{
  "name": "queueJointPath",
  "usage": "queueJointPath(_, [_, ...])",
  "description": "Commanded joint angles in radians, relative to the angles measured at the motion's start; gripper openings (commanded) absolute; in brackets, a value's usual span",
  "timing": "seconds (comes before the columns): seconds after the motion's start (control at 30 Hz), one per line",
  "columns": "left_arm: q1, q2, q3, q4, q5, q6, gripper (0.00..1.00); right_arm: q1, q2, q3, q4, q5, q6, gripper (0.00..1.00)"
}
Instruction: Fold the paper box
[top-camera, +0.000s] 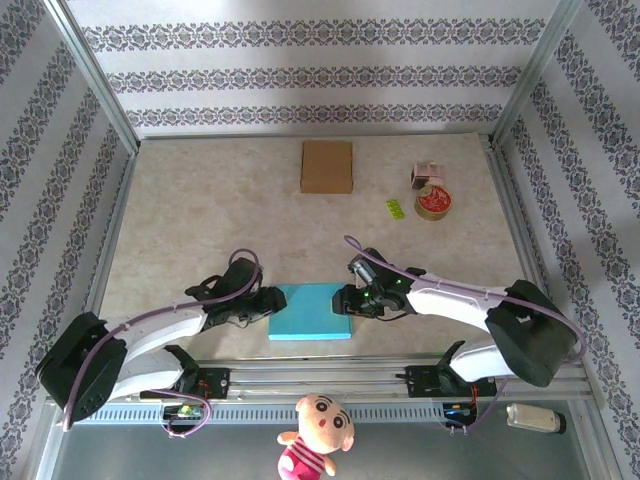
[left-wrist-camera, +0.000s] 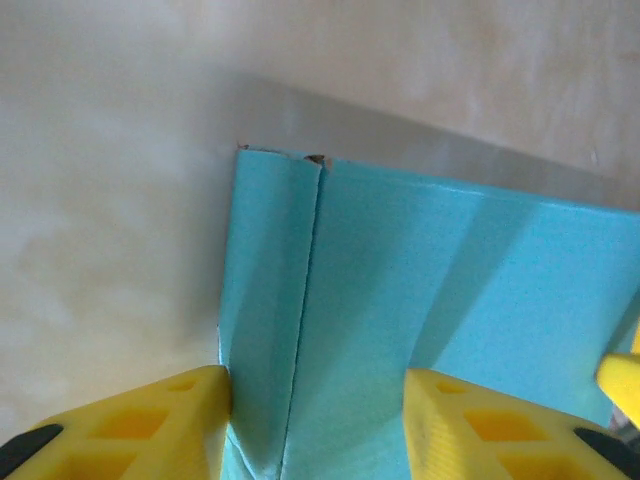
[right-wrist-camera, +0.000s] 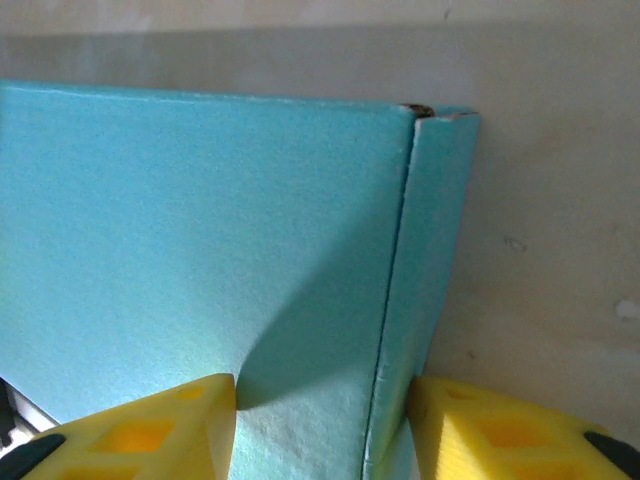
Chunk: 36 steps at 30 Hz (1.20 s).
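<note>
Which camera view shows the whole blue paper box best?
Top external: the paper box lies in full outline between the left gripper and right gripper. Each wrist view gives a close-up of one creased end of it.

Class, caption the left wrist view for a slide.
Open left gripper straddles the creased edge of a flat turquoise paper box.
</note>
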Motion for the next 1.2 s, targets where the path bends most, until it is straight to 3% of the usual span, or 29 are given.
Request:
queueJointPath(0.0, [0.001,0.036,0.09,0.062,-0.026,0.027,0.44,0.015,0.067,0.093,0.204,-0.011,0.034,0.5])
queueJointPath(0.37, [0.333,0.273,0.278,0.184,-0.059,0.259,0.41,-0.069,0.501,0.547,0.345,0.046,0.003,0.48])
queueJointPath(0.63, [0.538,0.581,0.529,0.251,-0.015,0.356,0.4,-0.101,0.789,0.969,0.204,0.13,-0.06,0.48])
queueJointPath(0.87, [0.623,0.726,0.671,0.263,0.002,0.432,0.4,-0.097,0.959,1.194,0.182,0.184,-0.007,0.5])
queueJointPath(1.0, [0.657,0.82,0.764,0.251,0.065,0.459,0.43,-0.087,1.066,1.363,0.092,0.198,-0.013,0.51])
queueJointPath(1.17, [0.67,0.834,0.796,0.22,0.072,0.478,0.49,-0.093,1.067,1.384,0.079,0.198,-0.012,0.61])
